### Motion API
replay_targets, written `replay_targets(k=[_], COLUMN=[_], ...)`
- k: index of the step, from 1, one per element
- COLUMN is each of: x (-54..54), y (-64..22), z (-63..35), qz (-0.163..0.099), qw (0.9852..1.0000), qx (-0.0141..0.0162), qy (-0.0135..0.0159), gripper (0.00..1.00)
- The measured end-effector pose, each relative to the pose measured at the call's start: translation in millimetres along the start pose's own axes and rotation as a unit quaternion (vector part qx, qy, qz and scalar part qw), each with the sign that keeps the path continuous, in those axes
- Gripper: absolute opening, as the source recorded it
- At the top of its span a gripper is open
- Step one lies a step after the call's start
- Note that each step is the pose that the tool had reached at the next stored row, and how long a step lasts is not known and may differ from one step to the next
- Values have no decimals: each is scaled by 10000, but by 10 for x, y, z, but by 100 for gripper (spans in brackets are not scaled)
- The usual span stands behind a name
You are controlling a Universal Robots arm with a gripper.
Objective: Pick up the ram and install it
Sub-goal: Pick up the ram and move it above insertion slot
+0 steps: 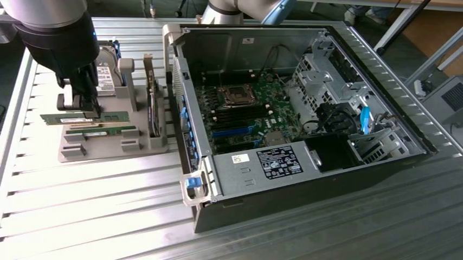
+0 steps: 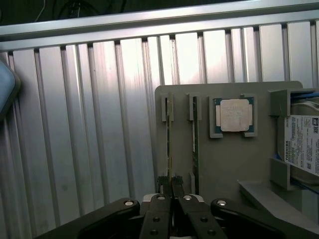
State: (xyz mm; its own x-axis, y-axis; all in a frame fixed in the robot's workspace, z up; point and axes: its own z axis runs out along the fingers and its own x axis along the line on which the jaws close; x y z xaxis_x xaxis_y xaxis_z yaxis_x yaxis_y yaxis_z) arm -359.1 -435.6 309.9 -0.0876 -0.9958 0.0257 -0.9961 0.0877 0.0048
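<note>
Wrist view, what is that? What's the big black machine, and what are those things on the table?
The machine is a robot arm. One camera watches from outside; the wrist view comes from a camera on the arm, beside its tool. On the metal table sit an open computer and a grey tray holding a square silver chip and the twin of the ram, a thin green stick. The tool is pinched shut on the ram, which is held in the air above the tray.

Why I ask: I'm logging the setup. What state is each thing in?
gripper: shut on the ram.
ram: held in the air above the gray tray.
second ram stick: in its tray slot, ungripped.
processor: flat in its tray pocket.
computer case: open, lying on its side.
</note>
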Motion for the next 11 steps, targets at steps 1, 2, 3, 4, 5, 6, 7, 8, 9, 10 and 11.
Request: replay_targets(k=[1, 2, 3, 4, 5, 6, 7, 8, 9, 10, 11], x=[0, 0, 0, 0, 0, 0, 1, 1, 1, 1, 1], y=[0, 0, 0, 0, 0, 0, 0, 0, 0, 0, 0], z=[-1, -3, -5, -10, -16, -20, -25, -32, -36, -39, -46], qz=[0, 0, 0, 0, 0, 0, 0, 0, 0, 0, 0], qw=[10000, 10000, 10000, 10000, 10000, 10000, 10000, 10000, 10000, 10000, 10000], qx=[0, 0, 0, 0, 0, 0, 0, 0, 0, 0, 0], qy=[0, 0, 0, 0, 0, 0, 0, 0, 0, 0, 0], gripper=[11, 11, 11, 11, 11, 11, 11, 11, 11, 11, 11])
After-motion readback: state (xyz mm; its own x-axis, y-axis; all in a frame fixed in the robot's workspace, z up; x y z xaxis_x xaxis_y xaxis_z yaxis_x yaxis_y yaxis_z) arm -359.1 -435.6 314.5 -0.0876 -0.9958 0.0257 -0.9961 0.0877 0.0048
